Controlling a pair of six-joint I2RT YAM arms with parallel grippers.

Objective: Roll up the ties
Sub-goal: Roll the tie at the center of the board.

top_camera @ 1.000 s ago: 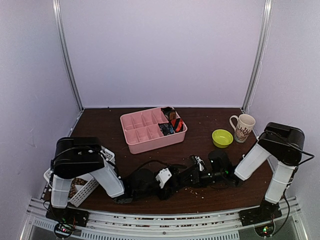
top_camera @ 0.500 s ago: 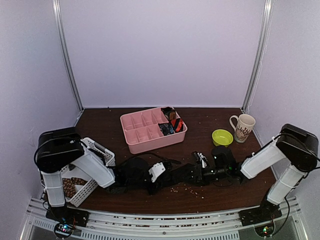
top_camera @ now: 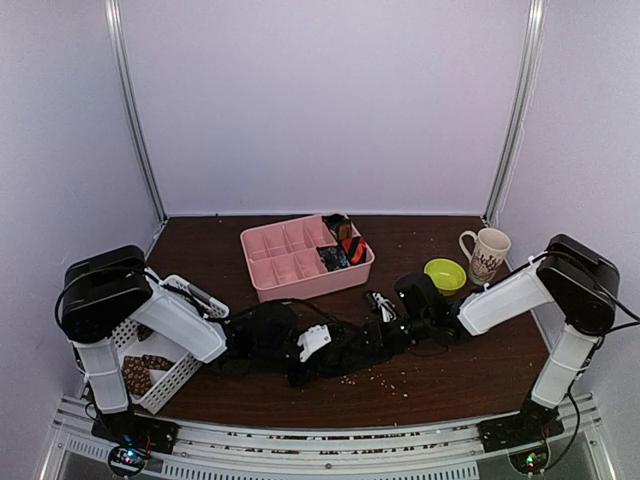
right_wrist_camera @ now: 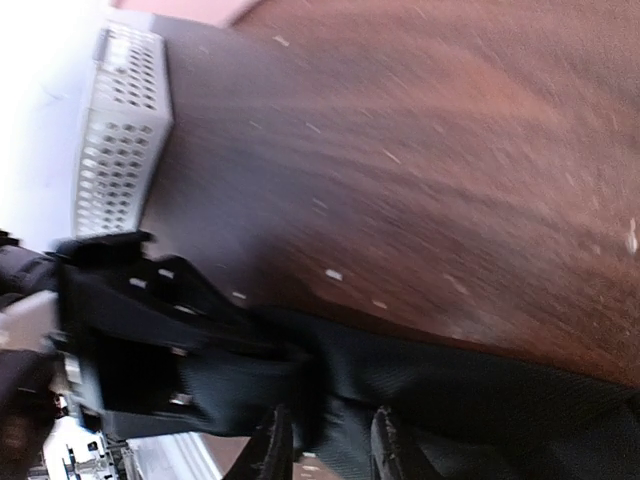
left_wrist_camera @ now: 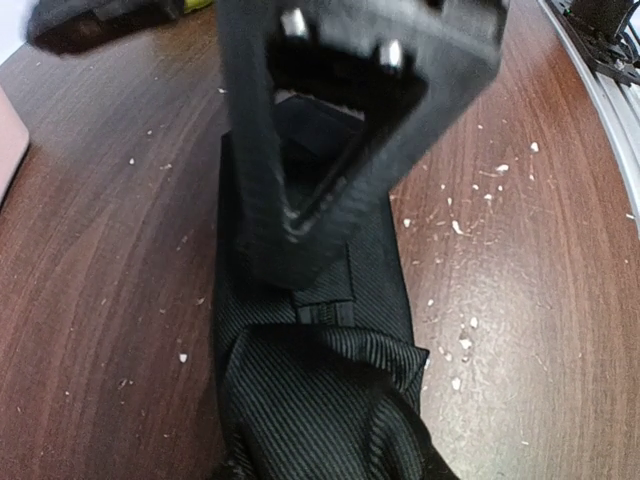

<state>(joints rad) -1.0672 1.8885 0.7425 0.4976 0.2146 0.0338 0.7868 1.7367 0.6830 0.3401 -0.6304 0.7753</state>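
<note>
A plain black tie (top_camera: pixel 352 352) lies on the brown table between my two grippers. My left gripper (top_camera: pixel 325 352) reaches in from the left. In the left wrist view the tie (left_wrist_camera: pixel 320 400) bunches up towards the camera and hides the fingers, so it looks gripped. My right gripper (top_camera: pixel 380 332) reaches in from the right. In the right wrist view its two fingers (right_wrist_camera: pixel 275 450) straddle a fold of the tie (right_wrist_camera: pixel 470 400), with the gripper (right_wrist_camera: pixel 330 445) open around it. Rolled ties (top_camera: pixel 342 245), dark and orange-striped, sit in the pink tray.
The pink divided tray (top_camera: pixel 285 268) stands behind the grippers. A green bowl (top_camera: pixel 444 275) and a mug (top_camera: pixel 486 255) are at the right. A white basket (top_camera: pixel 185 365) with brown patterned ties (top_camera: pixel 140 372) stands at the left. Light crumbs dot the table.
Both grippers have moved left and a little farther back with the black tie between them. The right arm has stretched out leftwards and the left arm has drawn back.
</note>
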